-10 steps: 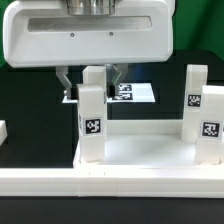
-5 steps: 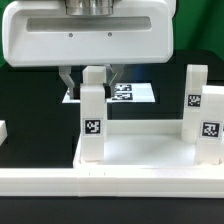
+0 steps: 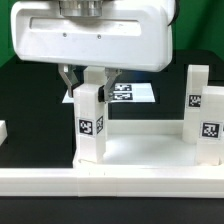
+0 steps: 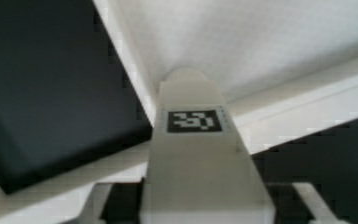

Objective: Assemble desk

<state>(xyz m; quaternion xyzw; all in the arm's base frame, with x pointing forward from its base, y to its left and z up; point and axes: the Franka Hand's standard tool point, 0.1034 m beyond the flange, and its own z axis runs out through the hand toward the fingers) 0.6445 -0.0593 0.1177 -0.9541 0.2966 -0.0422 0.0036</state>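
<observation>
**Four legs up on the tabletop, jaws closed on one at its left end**

Four white square legs stand on one white tabletop (image 3: 140, 148), three of them showing a black-and-white tag. By the exterior view's left and right, two are at the tabletop's left end: the near-left leg (image 3: 91, 125), leaning slightly, and the far-left leg (image 3: 95, 74) right behind it. Two more are at the right end: the far-right leg (image 3: 195, 95) and the near-right leg (image 3: 210, 130).

One arm hangs over the tabletop's left end, its broad white housing covering the upper part of the view. Its two fingers (image 3: 68, 82) come down on either side of the left pair. In the wrist view the jaws are closed on the gripped leg (image 4: 197, 160), a finger pressed to each flank. Which of the two left legs this is, I cannot tell.

Between the left and right pairs the tabletop's floor lies bare, bounded by a low raised rim along its far edge. The wrist view shows the tabletop (image 4: 247, 40) beneath the gripped leg, with the black desk (image 4: 43, 90) beside its edge.

One marker board (image 3: 135, 92) lies flat on the black desk (image 3: 30, 100) beyond the tabletop's far edge. One small white piece (image 3: 3, 130) is cut off at the frame edge, well apart from the tabletop's left end.
</observation>
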